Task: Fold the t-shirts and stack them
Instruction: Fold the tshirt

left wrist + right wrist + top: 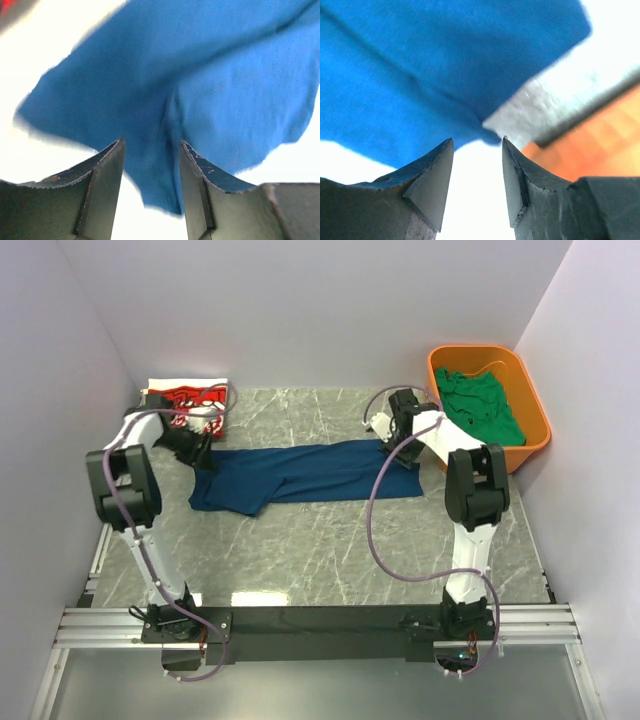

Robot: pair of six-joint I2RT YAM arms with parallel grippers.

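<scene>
The navy blue t-shirt lies stretched in a long band across the middle of the table. My left gripper hangs over its left end, jaws open, with blue cloth beneath and between the fingers. My right gripper hangs over its right end, jaws open and empty, the blue cloth's corner just ahead of the fingertips. The red t-shirt with white lettering lies folded at the back left. The green t-shirt sits crumpled in the orange tub.
The orange tub stands at the back right, and its wall shows in the right wrist view. White walls close in the left, back and right sides. The marble tabletop extends toward the arm bases.
</scene>
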